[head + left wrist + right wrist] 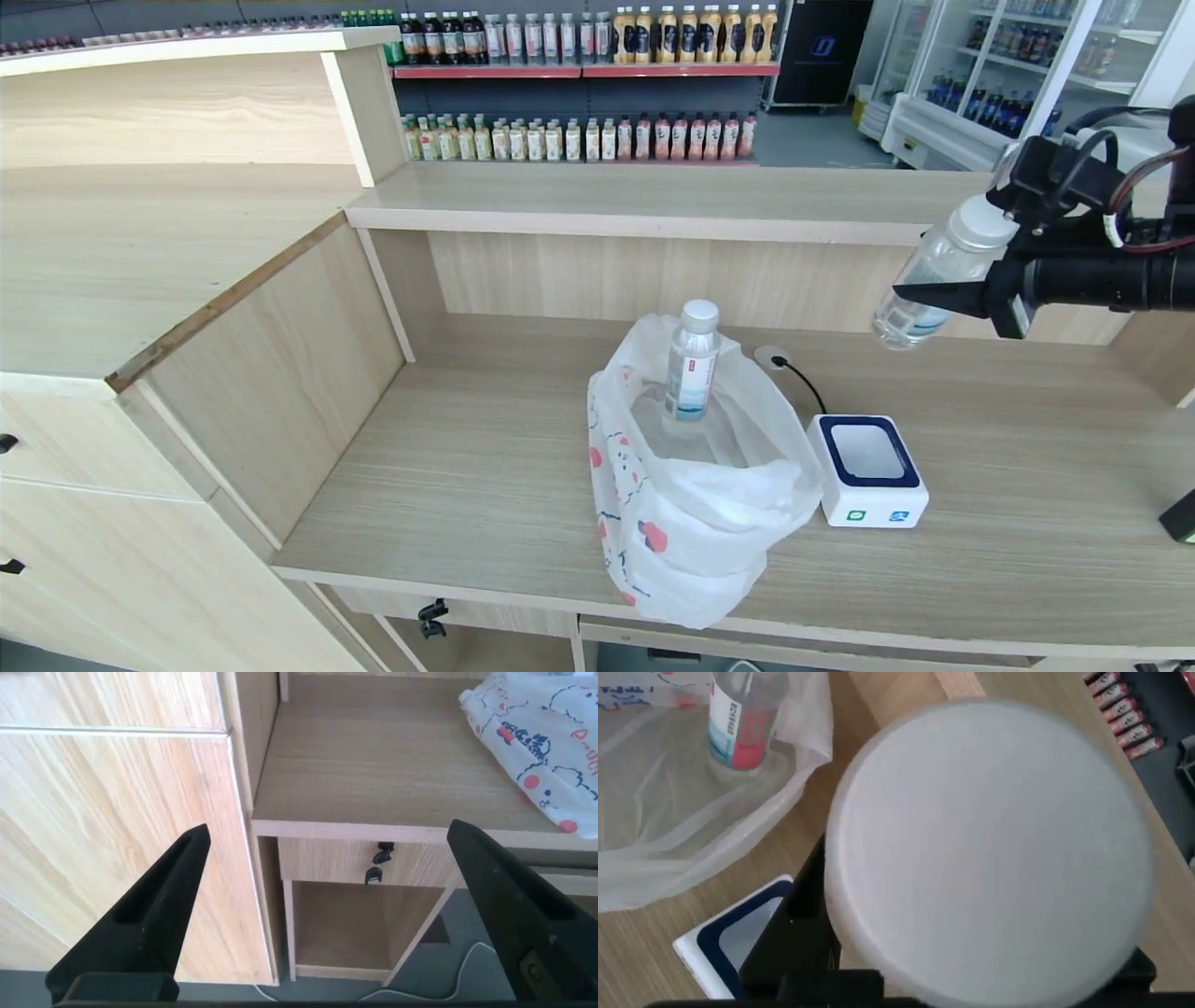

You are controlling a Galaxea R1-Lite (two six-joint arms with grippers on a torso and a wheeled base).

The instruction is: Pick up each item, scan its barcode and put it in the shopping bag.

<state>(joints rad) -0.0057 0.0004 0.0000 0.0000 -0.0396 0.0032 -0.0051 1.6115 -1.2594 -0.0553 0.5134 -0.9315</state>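
Note:
My right gripper (943, 303) is shut on a clear water bottle (934, 271) with a white cap, held tilted in the air above the counter's right side, up and to the right of the scanner (868, 469). In the right wrist view the bottle's white cap (990, 849) is close up, with the scanner (738, 943) below it. A second water bottle (692, 373) stands upright inside the white printed shopping bag (691, 523) at the counter's middle. My left gripper (327, 905) is open, low beside the counter's front left corner, with nothing between its fingers.
A black cable runs from the scanner to a round grommet (771, 356) at the back of the wooden counter (467, 467). A raised ledge (653, 201) stands behind, and a cabinet wall on the left. Shelves of drinks fill the background.

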